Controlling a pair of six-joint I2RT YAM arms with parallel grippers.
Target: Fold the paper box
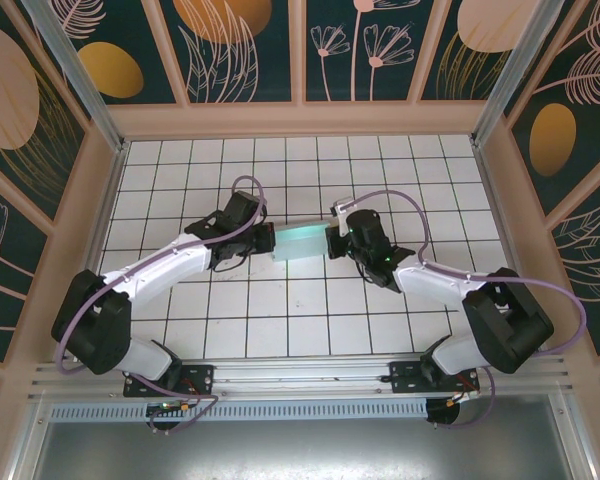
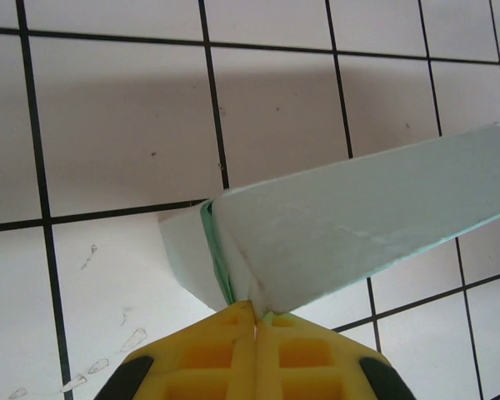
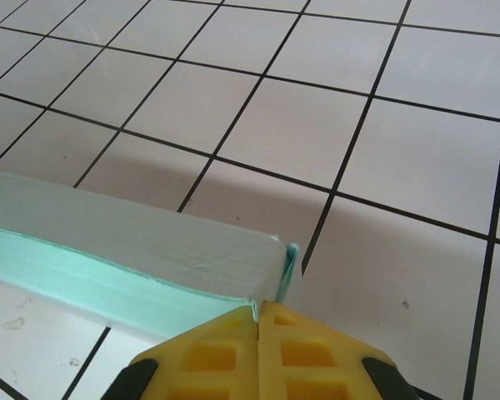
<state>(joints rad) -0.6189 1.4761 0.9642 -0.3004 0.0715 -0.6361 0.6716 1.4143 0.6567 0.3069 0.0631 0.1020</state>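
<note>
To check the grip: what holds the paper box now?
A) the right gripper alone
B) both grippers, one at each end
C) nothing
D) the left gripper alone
B: the left gripper and the right gripper each pinch one end of the paper box.

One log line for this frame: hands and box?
left hand: shut on paper box, left end | right hand: shut on its right end | box: spans between both hands over table

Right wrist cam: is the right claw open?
No, the right claw is pinched shut, its yellow fingers meeting on the end edge of the paper box.
</note>
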